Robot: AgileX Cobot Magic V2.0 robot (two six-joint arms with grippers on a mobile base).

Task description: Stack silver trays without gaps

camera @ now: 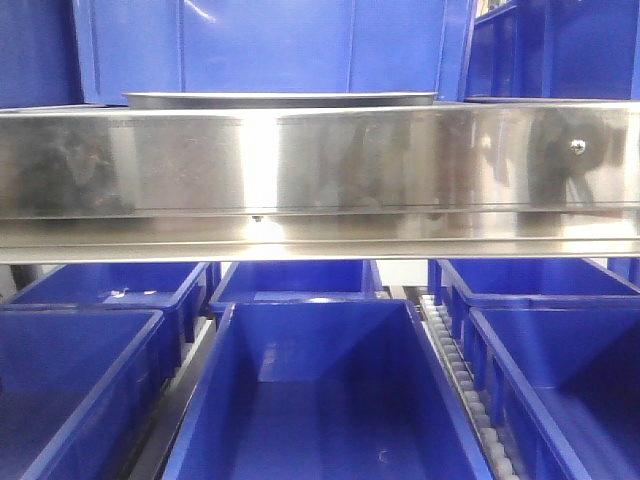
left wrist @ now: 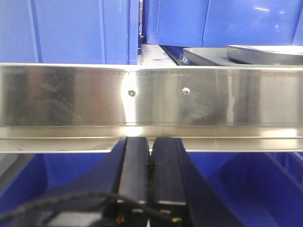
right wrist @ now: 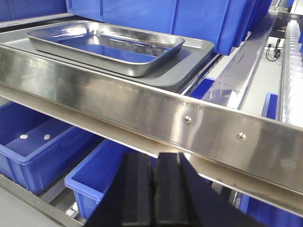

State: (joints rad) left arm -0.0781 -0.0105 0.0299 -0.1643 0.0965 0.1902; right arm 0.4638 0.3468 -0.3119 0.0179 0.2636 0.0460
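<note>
Hanging below the shelf rail (left wrist: 151, 99), the left pincer (left wrist: 150, 156) is clenched with its black fingers (left wrist: 133, 165) pressed together on nothing, and the right pincer (right wrist: 152, 179) hangs the same way beneath the rail's right stretch, fingers meeting and empty. Neither touches a tray. Above and behind the rail, on the shelf, a silver tray (right wrist: 106, 47) sits upright inside a wider, flatter grey tray (right wrist: 189, 59), seemingly level in it, with blue bins (right wrist: 156, 16) standing just behind. From the left wrist the same pair shows only as rims at the far right edge; from the front only a thin dark rim (camera: 280, 98) peeks over the rail. Lower blue bins (camera: 320, 390) fill the level beneath the arms. As for progress, I judge that the stack may be begun, one tray resting in another, but I cannot tell whether the seating is gapless, nor whether more trays wait to be added: no other loose tray is visible. The rail hides the trays' undersides and near walls in two views, and reflections blur the steel, so the contact along the rims stays uncertain.
</note>
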